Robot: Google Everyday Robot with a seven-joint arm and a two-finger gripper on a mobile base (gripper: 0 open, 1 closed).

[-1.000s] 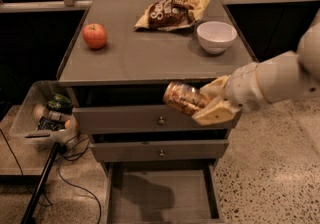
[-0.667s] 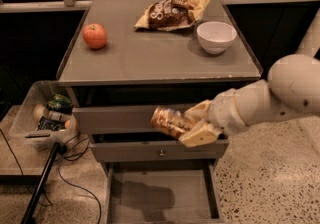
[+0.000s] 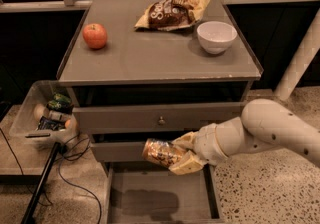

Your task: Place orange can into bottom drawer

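The orange can (image 3: pixel 161 152) is a shiny gold-brown drink can lying on its side in my gripper (image 3: pixel 183 154). The gripper's pale fingers (image 3: pixel 186 165) are shut on the can's right end. It hangs in front of the middle drawer, just above the bottom drawer (image 3: pixel 160 201). The bottom drawer is pulled open below it, a shallow grey tray with a bare floor. My white arm (image 3: pixel 270 130) reaches in from the right.
On the cabinet top (image 3: pixel 150 55) sit a red apple (image 3: pixel 95 35), a brown-yellow snack bag (image 3: pixel 172 11) and a white bowl (image 3: pixel 216 36). A clear bin of items (image 3: pixel 47 113) stands at the left on the floor, with cables (image 3: pixel 75 168). A white post (image 3: pixel 300 58) stands at the right.
My gripper has carried the can down and to the left, from in front of the top drawer to just above the open bottom drawer.
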